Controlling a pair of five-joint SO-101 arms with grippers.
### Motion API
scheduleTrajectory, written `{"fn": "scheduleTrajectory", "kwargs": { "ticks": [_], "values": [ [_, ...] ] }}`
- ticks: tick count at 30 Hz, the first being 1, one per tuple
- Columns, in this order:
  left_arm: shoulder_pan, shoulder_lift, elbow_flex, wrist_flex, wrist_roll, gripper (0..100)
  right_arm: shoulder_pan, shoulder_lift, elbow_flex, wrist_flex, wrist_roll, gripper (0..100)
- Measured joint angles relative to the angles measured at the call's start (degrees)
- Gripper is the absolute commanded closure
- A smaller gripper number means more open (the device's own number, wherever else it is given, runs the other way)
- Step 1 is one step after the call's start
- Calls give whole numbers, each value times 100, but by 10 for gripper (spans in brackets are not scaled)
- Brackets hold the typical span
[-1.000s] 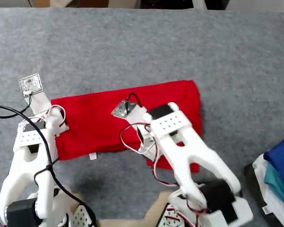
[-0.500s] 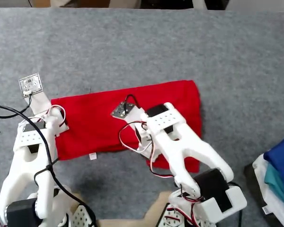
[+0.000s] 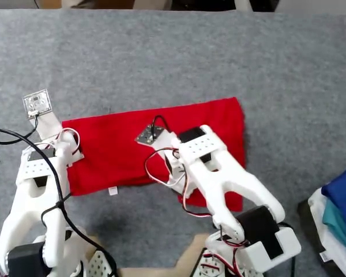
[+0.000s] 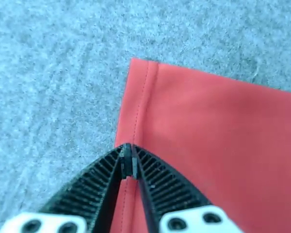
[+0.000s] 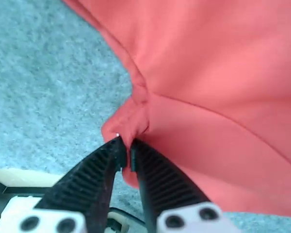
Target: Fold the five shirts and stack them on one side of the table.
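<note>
A red shirt (image 3: pixel 161 135) lies partly folded across the middle of the grey table. In the left wrist view my left gripper (image 4: pixel 129 162) is shut on the hem at the red shirt's (image 4: pixel 213 145) left edge, near its corner. From above, that left arm (image 3: pixel 43 161) stands at the shirt's left end. My right gripper (image 5: pixel 125 148) is shut on a bunched fold at the near edge of the red shirt (image 5: pixel 213 73), pinching it down at the table. The right arm (image 3: pixel 202 156) covers the shirt's near middle in the high view.
A stack of folded shirts (image 3: pixel 340 216), blue on top over teal and white, sits at the table's right edge. The grey felt table (image 3: pixel 173 57) stretches open behind the red shirt. A tan board (image 3: pixel 155 271) shows at the near edge between the arm bases.
The right arm shifted a little to the left and nearer its base with the shirt's edge in its gripper. The left arm has kept still.
</note>
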State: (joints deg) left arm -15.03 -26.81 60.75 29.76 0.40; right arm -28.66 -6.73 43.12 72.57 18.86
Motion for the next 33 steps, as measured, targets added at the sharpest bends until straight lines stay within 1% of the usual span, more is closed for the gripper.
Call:
{"fn": "scheduleTrajectory", "kwargs": {
  "ticks": [8, 15, 17, 20, 22, 23, 27, 29, 30, 32, 33],
  "values": [
    [0, 0, 0, 0, 0, 980, 0, 0, 0, 352, 0, 994],
    [0, 0, 0, 0, 0, 980, 0, 0, 0, 352, 0, 985],
    [0, 0, 0, 0, 0, 980, 0, 0, -35, 431, 0, 938],
    [0, 0, 0, 0, 0, 980, 0, 0, -264, 686, 0, 809],
    [0, 0, 0, 0, 0, 980, 0, -114, -431, 914, 0, 740],
    [0, 0, 0, 0, 0, 980, 0, -237, -510, 1029, 0, 726],
    [0, 0, 0, 0, 0, 980, 0, -853, -879, 1547, 0, 726],
    [0, 0, 0, 0, 0, 980, 35, -1099, -1169, 1697, 9, 771],
    [0, 0, 0, 0, 0, 980, 132, -1160, -1345, 1723, 18, 825],
    [0, 0, 0, 0, 35, 980, 466, -1178, -1741, 1679, 18, 973],
    [0, 0, 0, 0, 97, 980, 677, -1125, -1943, 1574, 18, 998]
  ]
}}
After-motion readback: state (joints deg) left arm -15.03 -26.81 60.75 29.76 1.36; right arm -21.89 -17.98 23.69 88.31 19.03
